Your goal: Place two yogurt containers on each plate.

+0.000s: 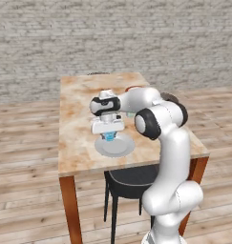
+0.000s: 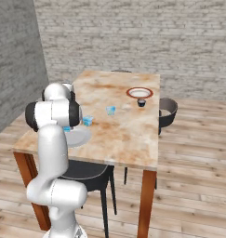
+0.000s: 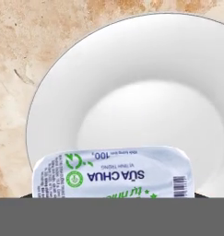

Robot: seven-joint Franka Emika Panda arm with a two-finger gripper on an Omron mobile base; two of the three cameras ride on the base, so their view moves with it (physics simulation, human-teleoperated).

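Observation:
My gripper (image 1: 109,135) hangs just above the plain grey-white plate (image 1: 118,148) near the table's front edge, shut on a light-blue yogurt container (image 1: 109,137). In the hand view the container's pale printed lid (image 3: 113,171) lies at the bottom, over the near rim of the plate (image 3: 132,64); the fingertips are hidden. Two more yogurt containers (image 2: 88,121) (image 2: 110,110) stand on the table between the plates. The white plate with the reddish-brown rim (image 2: 140,92) lies at the far right of the table, with a small dark cup (image 2: 141,102) beside it.
The marble-topped table (image 1: 79,143) has wooden legs. A dark stool (image 1: 129,183) is tucked under its front edge and a dark chair (image 2: 168,111) stands at its right side. A brick wall runs behind.

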